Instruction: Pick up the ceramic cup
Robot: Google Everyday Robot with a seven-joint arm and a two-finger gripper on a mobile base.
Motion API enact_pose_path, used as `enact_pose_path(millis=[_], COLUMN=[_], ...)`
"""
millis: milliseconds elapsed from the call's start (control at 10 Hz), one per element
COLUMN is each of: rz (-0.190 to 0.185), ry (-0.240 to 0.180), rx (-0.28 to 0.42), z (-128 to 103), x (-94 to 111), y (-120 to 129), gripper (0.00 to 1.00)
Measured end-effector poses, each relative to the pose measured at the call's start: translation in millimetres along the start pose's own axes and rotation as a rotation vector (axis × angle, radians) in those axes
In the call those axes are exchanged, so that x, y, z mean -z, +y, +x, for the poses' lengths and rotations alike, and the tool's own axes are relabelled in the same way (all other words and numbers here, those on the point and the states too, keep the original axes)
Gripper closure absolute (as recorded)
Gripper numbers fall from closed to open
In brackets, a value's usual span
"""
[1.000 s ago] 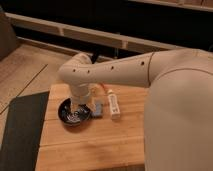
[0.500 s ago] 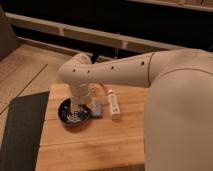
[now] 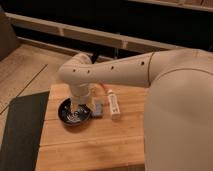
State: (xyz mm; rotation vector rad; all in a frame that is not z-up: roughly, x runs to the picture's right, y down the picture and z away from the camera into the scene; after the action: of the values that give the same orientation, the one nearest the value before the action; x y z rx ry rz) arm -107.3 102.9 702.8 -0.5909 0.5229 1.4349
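Observation:
My gripper [image 3: 83, 106] hangs from the cream-white arm and points down over the wide black bowl [image 3: 70, 116] on the wooden table [image 3: 100, 145]. A finger of my gripper shows as a small cream-white shape right beside the wrist, between the bowl and the long white tube [image 3: 114, 105] with the orange-red end. I see no ceramic cup at the wrist, and I cannot tell whether the gripper touches one.
A small grey-blue object [image 3: 99, 109] lies between the bowl and the tube. A dark mat [image 3: 20, 130] covers the floor left of the table. My large arm body [image 3: 180, 115] blocks the right side. A dark shelf wall stands behind.

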Motion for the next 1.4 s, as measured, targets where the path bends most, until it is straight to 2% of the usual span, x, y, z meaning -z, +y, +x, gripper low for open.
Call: enact_pose_path(millis=[800,900,1000,1100,1200,1400], rz=[-0.002,-0.027,-0.044,-0.083,-0.116,-0.15], ry=[-0.001,-0.021,-0.056,-0.136,-0.2,-0.294], rx=[-0.001,-0.015,-0.03,-0.038,-0.022,0.02], z=[-2,-12,-27,-54,-72,-95], x=[-1,0,4,16,29,50], y=[1,3,0,-6,-11,-21], gripper=[0.35,0.35,0.35,0.35,0.35,0.35])
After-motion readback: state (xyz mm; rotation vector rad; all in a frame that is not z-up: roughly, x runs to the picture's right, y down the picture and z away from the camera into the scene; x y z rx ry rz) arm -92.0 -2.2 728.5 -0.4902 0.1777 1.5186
